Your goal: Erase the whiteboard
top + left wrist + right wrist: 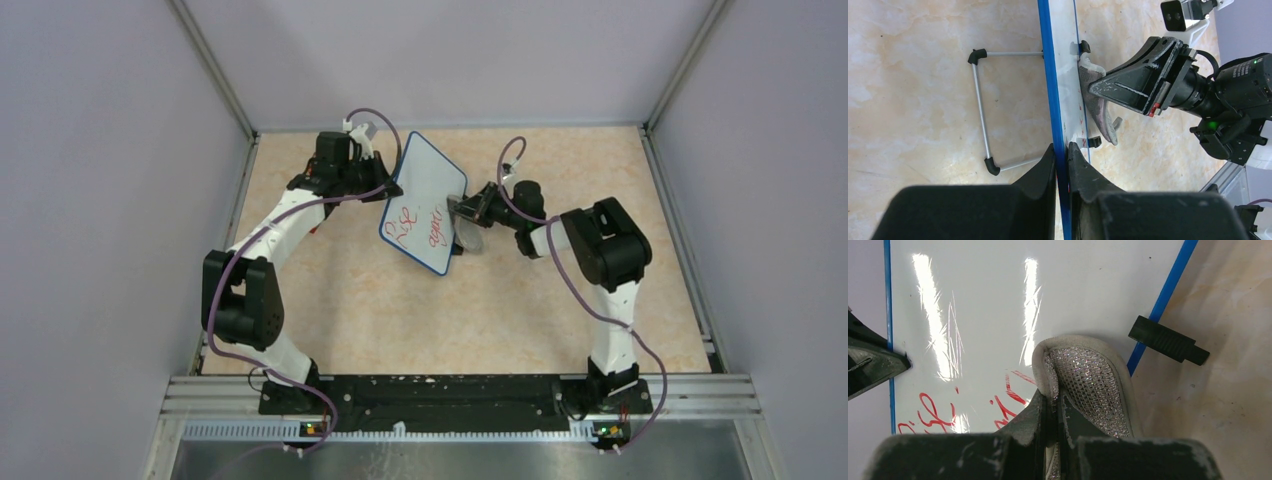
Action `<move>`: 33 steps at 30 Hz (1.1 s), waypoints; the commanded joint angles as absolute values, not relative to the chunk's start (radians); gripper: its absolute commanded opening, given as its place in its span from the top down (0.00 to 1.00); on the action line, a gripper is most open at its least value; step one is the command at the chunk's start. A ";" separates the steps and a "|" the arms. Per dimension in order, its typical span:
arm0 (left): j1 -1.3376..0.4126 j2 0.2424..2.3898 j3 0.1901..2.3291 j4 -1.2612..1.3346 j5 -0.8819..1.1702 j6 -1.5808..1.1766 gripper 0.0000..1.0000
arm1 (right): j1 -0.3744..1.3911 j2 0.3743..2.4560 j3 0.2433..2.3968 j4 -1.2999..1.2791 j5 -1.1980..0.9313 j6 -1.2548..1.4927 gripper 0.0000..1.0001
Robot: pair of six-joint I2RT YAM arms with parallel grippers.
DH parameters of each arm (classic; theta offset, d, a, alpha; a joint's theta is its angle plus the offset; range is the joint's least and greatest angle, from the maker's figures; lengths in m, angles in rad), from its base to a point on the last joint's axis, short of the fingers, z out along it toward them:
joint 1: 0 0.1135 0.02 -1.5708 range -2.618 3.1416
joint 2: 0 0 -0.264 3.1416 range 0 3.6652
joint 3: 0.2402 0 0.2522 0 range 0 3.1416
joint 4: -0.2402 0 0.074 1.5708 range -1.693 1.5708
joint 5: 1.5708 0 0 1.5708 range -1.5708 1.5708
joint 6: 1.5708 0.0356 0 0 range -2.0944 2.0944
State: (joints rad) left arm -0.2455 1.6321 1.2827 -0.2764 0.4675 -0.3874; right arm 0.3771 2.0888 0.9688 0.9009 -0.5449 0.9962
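Right gripper clamps grey cloth against whiteboard, which left gripper grips by its edge, tilted on table. Far half looks clean; red writing covers near half, so only just begun.

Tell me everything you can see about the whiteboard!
The whiteboard is a shiny white rectangle with a thin blue frame, rounded corners, black feet and a wire stand behind. Red writing marks its nearer part. It stands tilted up, the left tool pinching its edge, while the right tool presses a grey cloth on it.
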 commanded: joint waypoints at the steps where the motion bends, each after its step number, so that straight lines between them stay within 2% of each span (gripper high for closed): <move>1: -0.265 1.609 1.285 -0.250 0.501 -0.347 1.00 | 0.403 2.118 0.995 0.939 -0.572 1.013 1.00; 14: -0.265 1.609 1.282 -0.247 0.502 -0.350 1.00 | 0.615 2.010 1.100 0.960 -0.616 0.905 1.00; 26: -0.265 1.606 1.282 -0.247 0.500 -0.351 1.00 | 0.461 2.081 0.973 1.023 -0.556 1.046 1.00; 33: -0.265 1.603 1.282 -0.247 0.501 -0.352 1.00 | 0.422 2.086 0.963 0.910 -0.510 1.023 1.00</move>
State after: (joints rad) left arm -0.2459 1.6241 1.2827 -0.2619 0.4572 -0.3862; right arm 0.4240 2.0693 0.9619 0.9611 -0.5434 1.0336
